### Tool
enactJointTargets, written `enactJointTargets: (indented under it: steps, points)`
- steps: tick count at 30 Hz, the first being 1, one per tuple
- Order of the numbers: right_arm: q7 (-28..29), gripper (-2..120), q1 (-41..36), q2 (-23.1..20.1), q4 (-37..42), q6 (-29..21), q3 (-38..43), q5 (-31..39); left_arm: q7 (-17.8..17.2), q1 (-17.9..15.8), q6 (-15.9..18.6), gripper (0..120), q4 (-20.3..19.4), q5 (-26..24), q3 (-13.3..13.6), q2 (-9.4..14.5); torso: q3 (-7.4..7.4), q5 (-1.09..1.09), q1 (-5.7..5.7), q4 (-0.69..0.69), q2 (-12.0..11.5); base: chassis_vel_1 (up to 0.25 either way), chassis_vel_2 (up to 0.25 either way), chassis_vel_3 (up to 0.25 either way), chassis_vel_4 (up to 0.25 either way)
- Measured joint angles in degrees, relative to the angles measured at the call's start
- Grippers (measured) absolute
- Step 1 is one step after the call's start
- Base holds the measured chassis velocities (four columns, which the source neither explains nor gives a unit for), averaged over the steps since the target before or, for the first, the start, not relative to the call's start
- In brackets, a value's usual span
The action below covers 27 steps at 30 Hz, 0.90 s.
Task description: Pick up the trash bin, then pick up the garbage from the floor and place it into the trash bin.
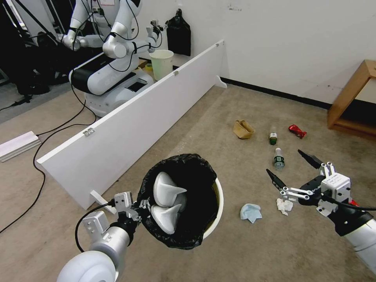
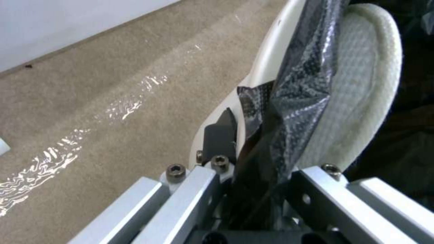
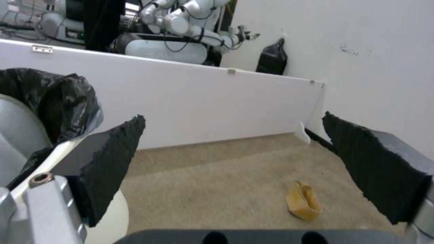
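The white trash bin (image 1: 218, 203) with its black bag hangs tilted off the floor, and my left gripper (image 1: 141, 206) is shut on its rim (image 2: 217, 112). Two white slippers (image 1: 166, 189) lie inside; one slipper (image 2: 357, 84) shows in the left wrist view. My right gripper (image 1: 289, 166) is open and empty, hovering above the crumpled tissue (image 1: 284, 205). On the floor lie a blue mask (image 1: 250, 212), two green-labelled bottles (image 1: 279, 158), a red wrapper (image 1: 297, 131) and a tan paper bag (image 1: 243, 129), the same tan bag (image 3: 303, 200) seen between the open fingers.
A long white board (image 1: 133, 125) stands on edge at the left. Behind it are another robot (image 1: 113, 51) and a pale green bin (image 1: 161, 64). A wooden shelf (image 1: 352, 98) stands at the right wall. Cables (image 1: 43, 156) cross the left floor.
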Motion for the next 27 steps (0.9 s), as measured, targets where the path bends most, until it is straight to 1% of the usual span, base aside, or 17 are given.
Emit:
enactJointTargets:
  steps: [27]
  points:
    - [-1.00, 100, 0.47, 0.22, -0.22, -1.33, 0.18, 0.98, -0.16, -1.26, -0.22, 2, 0.86, -1.05, -0.29, -0.08, 0.00, 0.00, 0.00, 0.00, 0.00, 0.000, 0.000, 0.000, 0.000]
